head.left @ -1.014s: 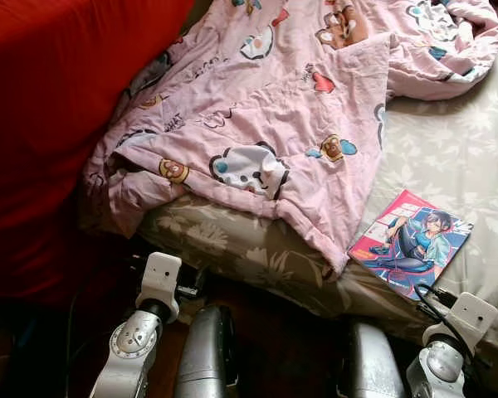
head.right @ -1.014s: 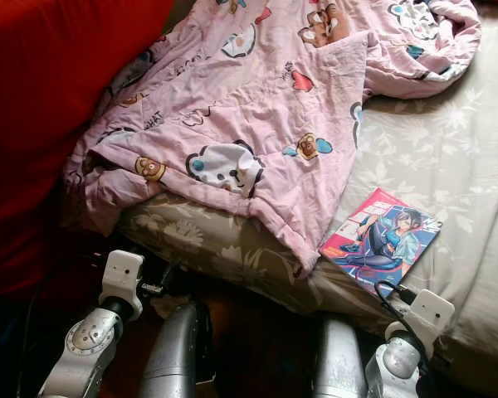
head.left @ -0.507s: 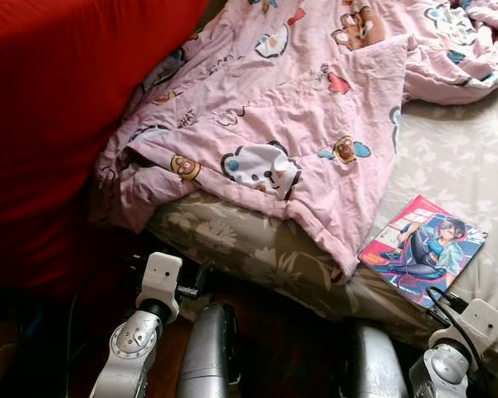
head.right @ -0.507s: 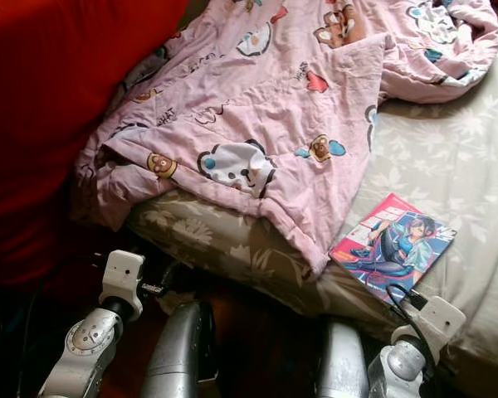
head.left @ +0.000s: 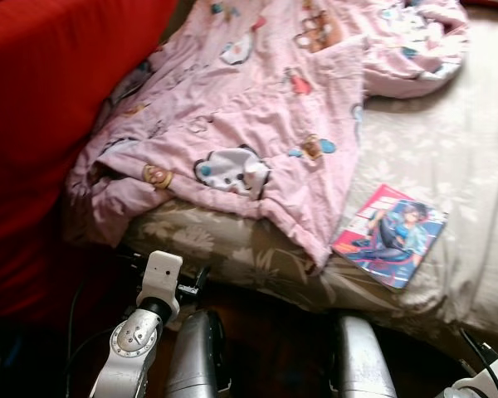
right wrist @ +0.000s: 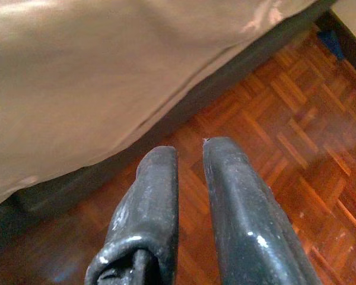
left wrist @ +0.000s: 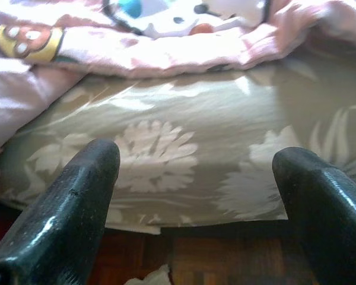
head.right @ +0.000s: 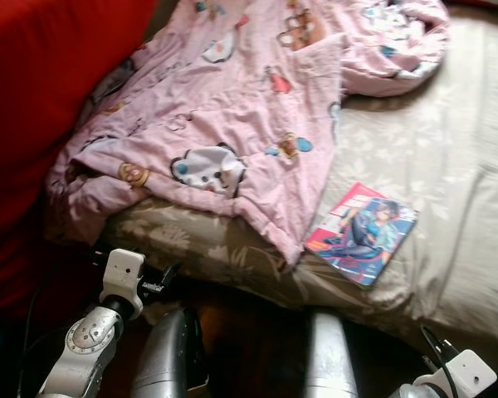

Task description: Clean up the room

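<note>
A rumpled pink blanket [head.left: 257,108] with cartoon prints lies over the left half of the bed and hangs over its near edge. To its right, a colourful comic book [head.left: 390,235] lies flat on the beige floral sheet [head.left: 456,149], close to the bed's near edge. My left gripper [left wrist: 196,160] is open and low in front of the bed's side, below the blanket's hanging edge, holding nothing. My right gripper [right wrist: 191,148] is shut and empty, pointing down at the parquet floor [right wrist: 296,119] beside the mattress edge.
A large red fabric mass [head.left: 41,108] fills the left side, against the blanket. A dark wooden floor runs under the bed's near edge. A small white scrap [left wrist: 151,277] lies on the floor below the sheet. My left wrist [head.left: 159,278] is low in front of the bed.
The whole picture has shifted, so the camera moved. My right wrist has sunk toward the bottom right corner of the eye views. The left arm, blanket and book hold their places.
</note>
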You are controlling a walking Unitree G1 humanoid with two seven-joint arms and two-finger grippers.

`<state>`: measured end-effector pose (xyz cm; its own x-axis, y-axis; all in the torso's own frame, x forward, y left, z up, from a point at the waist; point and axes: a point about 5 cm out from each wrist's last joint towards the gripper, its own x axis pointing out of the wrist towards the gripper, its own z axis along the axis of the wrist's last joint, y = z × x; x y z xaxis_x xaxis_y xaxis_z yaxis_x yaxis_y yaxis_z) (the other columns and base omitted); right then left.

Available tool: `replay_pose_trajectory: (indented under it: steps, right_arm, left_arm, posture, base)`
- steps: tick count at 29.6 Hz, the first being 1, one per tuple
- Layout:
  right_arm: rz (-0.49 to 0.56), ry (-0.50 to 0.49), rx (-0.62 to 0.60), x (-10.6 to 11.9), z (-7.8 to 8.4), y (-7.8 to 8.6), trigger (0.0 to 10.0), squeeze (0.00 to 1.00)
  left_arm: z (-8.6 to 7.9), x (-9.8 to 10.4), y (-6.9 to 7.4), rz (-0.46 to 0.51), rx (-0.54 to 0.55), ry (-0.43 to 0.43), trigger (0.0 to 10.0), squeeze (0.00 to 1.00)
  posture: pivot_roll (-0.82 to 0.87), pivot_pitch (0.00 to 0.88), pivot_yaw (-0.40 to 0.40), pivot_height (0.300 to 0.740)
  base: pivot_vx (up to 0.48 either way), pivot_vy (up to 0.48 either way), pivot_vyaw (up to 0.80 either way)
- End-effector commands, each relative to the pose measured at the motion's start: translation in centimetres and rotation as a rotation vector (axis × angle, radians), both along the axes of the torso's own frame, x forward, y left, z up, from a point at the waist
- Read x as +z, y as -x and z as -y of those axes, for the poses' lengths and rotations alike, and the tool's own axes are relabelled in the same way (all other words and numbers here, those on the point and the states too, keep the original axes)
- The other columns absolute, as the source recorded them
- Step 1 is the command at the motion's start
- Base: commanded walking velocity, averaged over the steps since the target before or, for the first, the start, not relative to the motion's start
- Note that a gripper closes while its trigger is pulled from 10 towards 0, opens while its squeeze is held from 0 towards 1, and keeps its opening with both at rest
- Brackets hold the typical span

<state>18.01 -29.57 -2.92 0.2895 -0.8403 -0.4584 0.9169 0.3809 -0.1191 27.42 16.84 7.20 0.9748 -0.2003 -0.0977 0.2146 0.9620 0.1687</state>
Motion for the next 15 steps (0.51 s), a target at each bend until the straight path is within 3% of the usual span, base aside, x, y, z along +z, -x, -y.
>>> replay_pose_trajectory:
  steps: [1,5,8,15]
  right_arm:
    - [-0.023,-0.002,-0.028,-0.4,0.0,0.7,10.0,0.0]
    - [0.018,0.033,-0.007,0.2,0.1,0.4,10.0,0.0]
    - [0.275,0.161,0.244,3.4,-1.4,-2.9,10.0,0.0]
    - [0.425,0.247,0.325,6.5,-2.6,-5.3,10.0,0.0]
  left_arm:
    - [-0.6,-1.0,0.6,-0.039,0.015,-0.008,10.0,0.0]
    - [-0.6,-0.9,0.6,-0.037,0.016,-0.008,10.0,0.0]
    - [-0.6,-0.9,0.6,-0.036,0.018,-0.007,10.0,0.0]
    - [-0.6,-0.9,0.6,-0.034,0.016,-0.005,10.0,0.0]
  posture:
    - [-0.02,0.252,0.115,0.582]
    - [-0.02,0.252,0.114,0.582]
    - [-0.02,0.255,0.114,0.582]
    - [-0.02,0.258,0.115,0.582]
  base:
    - [0.0,0.0,0.0]
    - [0.0,0.0,0.0]
    - [0.0,0.0,0.0]
    - [0.0,0.0,0.0]
